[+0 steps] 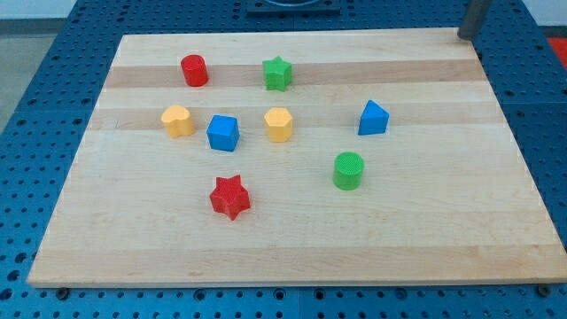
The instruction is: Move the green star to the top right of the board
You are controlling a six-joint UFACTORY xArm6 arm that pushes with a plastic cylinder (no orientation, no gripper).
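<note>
Green star (pixel 277 73): sits in the upper band of the wooden board (pixel 292 248), a little toward the view's left of centre, upright and free on all sides.
My tip (pixel 463 36): the rod's lower end shows at the board's top right corner, on or just off the edge; the exact contact point is hard to tell.
Jaws: there are none on this rod, so no open or closed state applies.
Key relation: the green star lies well apart from my tip, toward the view's left and slightly toward the view's bottom; the goal corner is where my tip now stands.
Judgement on the push: my tip is on the wrong side, so I probably need to circle round to the star's left flank and then drive it toward the view's right.
Red cylinder (pixel 194 70): near the green star, on its left, close to the spot my tip must reach.
Yellow hexagonal block (pixel 278 124): just below the green star.
Blue cube (pixel 222 133): below and left of the green star.
Blue triangular block (pixel 373 118): below and right of the green star, under the push line.
Progress: 0 of the move appears done.
</note>
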